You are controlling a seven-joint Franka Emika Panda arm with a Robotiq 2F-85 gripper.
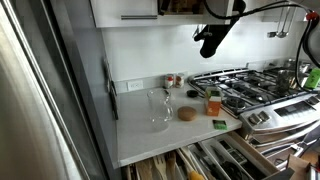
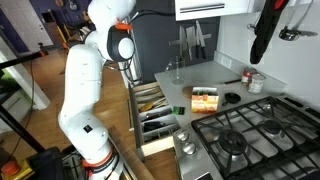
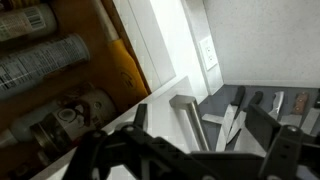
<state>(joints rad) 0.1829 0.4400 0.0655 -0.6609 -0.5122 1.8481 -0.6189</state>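
Note:
My black gripper (image 1: 212,40) hangs high over the counter, in front of the upper cabinets and clear of everything. An exterior view from the far side shows an oven mitt (image 2: 262,38) beside the white wall. In the wrist view the gripper (image 3: 202,130) stands open with nothing between its dark fingers (image 3: 272,130). Beyond them I see a brushed metal handle (image 3: 186,120), several knives (image 3: 236,112) against the wall, and a wall outlet (image 3: 208,50). Far below on the white counter (image 1: 140,135) stand a clear glass (image 1: 158,108), a brown round disc (image 1: 187,114) and an orange box (image 1: 213,102).
A gas stove (image 1: 250,88) adjoins the counter. An open drawer (image 2: 155,112) full of utensils juts out under it. An orange box (image 2: 205,98), a black lid (image 2: 232,98) and a jar (image 2: 256,82) sit near the stove. Cans (image 3: 40,60) fill a wooden cabinet.

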